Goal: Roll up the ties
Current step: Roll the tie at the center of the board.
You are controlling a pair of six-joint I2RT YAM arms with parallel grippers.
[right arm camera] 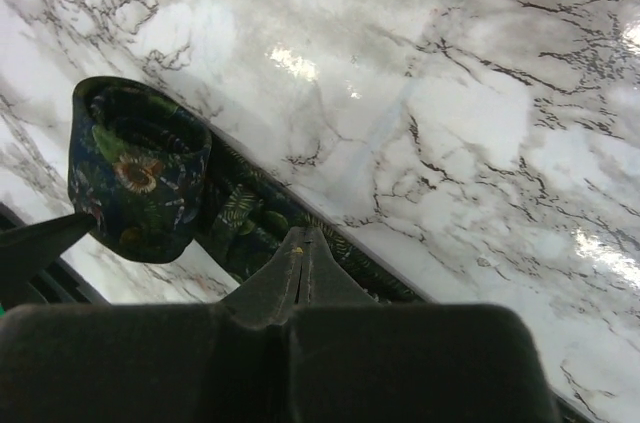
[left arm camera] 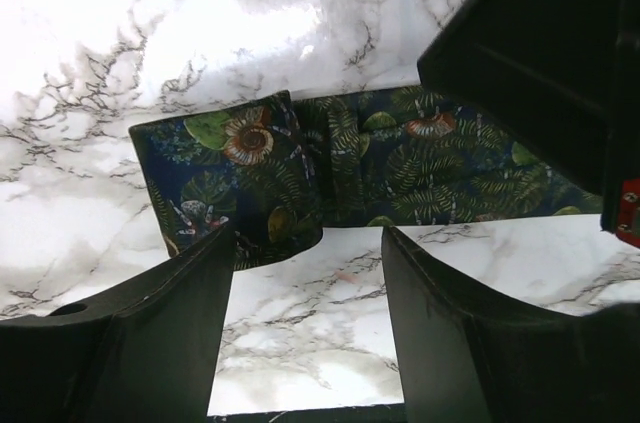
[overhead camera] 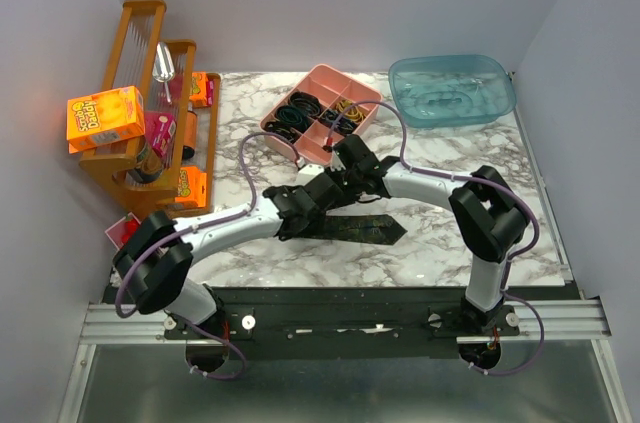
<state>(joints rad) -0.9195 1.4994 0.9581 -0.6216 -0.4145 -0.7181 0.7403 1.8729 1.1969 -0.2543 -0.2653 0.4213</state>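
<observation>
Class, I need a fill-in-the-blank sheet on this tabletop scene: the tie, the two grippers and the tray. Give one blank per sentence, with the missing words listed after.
1. The tie lies on a table with a white and grey ____ pattern.
2. One end of the tie is ____ into a coil, while the rest lies flat.
3. The right gripper is ____, while the left gripper stands open.
4. The band loops lie in a ____ tray with compartments.

Missing words: marble; rolled; shut; pink
</observation>
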